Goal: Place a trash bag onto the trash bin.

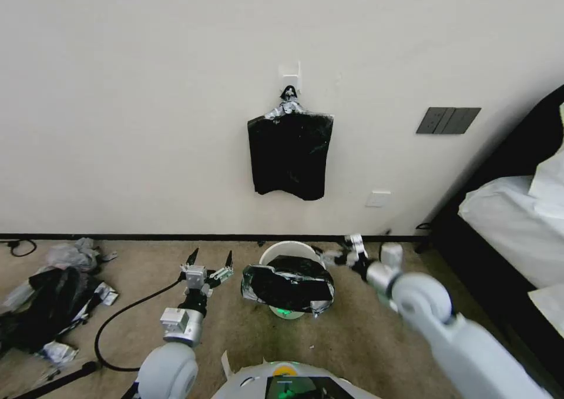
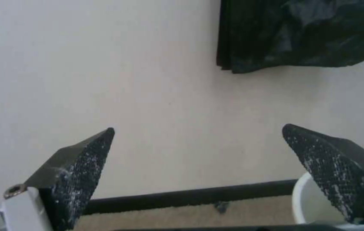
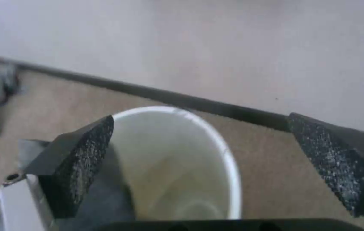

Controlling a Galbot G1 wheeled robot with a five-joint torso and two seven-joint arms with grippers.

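Draping trash bag half over trash bin; left gripper beside bin, right gripper at rim, both spread empty. Regrip hem, stretch around rim.

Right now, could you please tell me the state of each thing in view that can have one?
trash bag: draped over the near side of the bin, released.
trash bin: upright on the carpet, far rim uncovered.
left gripper: open, left of the bin.
right gripper: open, by the bin's right rim.
bundle of bags: hanging on the wall hook.
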